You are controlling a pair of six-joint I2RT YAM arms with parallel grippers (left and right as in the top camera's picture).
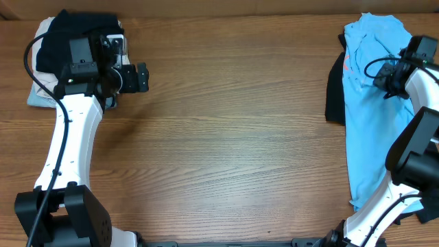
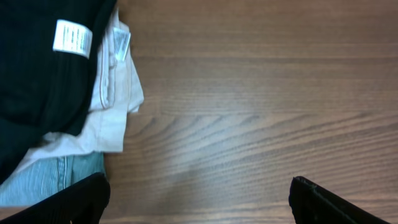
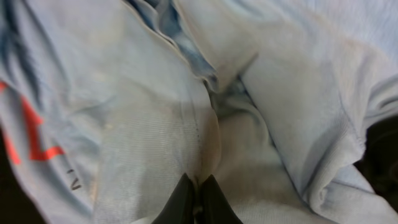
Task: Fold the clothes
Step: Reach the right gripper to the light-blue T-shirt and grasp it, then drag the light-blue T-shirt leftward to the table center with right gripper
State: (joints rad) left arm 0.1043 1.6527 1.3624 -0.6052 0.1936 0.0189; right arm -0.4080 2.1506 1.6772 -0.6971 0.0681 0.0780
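Evidently the step in hand is the pick-up of a further piece. The right gripper (image 3: 198,198) has its fingers pressed together on a ridge of the light blue T-shirt (image 1: 367,103), pinching the cloth between the tips. The shirt lies crumpled in a long strip at the table's (image 1: 233,137) 3 o'clock edge, on top of the loose black garment (image 1: 334,96), which pokes out along the shirt's 9 o'clock side.

The left gripper (image 2: 196,193) hangs with its fingers spread wide and nothing between them. It is over bare wood at about 10 o'clock, just beside the stack of folded pieces (image 1: 40,92).

By my judgement several pieces are already folded. The next move calls for lifting the shirt free of the black garment, carrying it toward the open middle of the table and spreading it flat. The left arm will likely be needed to take a second edge.

Much is hard to read. The wrist view does not show whether the pinch holds one layer or several, or which part of the shirt it has. Sleeves and collar cannot be told apart in the heap. The print shows only as coral strokes (image 3: 31,149). The shirt's 6 o'clock end runs behind the right arm, and how far the black garment reaches under the shirt is hidden.
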